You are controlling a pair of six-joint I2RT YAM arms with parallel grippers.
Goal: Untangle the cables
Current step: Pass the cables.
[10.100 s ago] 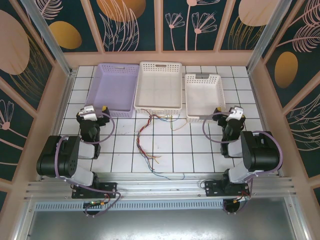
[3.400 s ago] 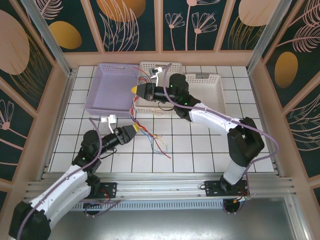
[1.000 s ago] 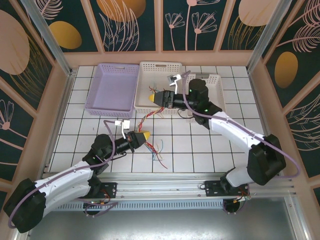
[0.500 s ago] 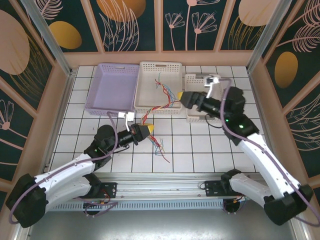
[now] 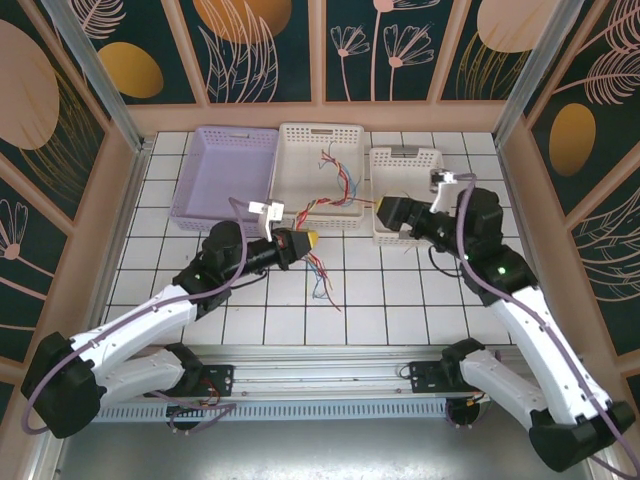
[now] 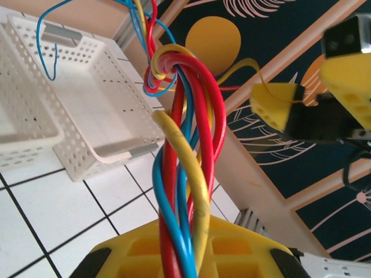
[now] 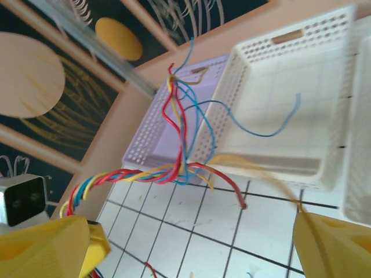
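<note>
Top view: cables [image 5: 322, 200] run from the left gripper [image 5: 308, 240] over the middle basket [image 5: 320, 128] front rim, loose ends on the desk [image 5: 400, 300] mid-front; a pull could snag the rim and tighten the twist. Left arm reaches toward desk centre; right gripper [image 5: 384, 213] hangs over the small basket [image 5: 404, 150]
Left wrist: jaws pinch the twisted red, blue and yellow cables [image 6: 179, 191]; the tangle above could cinch
Right wrist: jaws wide apart, holding nothing

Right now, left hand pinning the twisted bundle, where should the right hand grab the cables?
Probably the loose ends of the cables fanned over the white basket, coming from the right: strands separate there, but are wound tight by the left hand.
</note>
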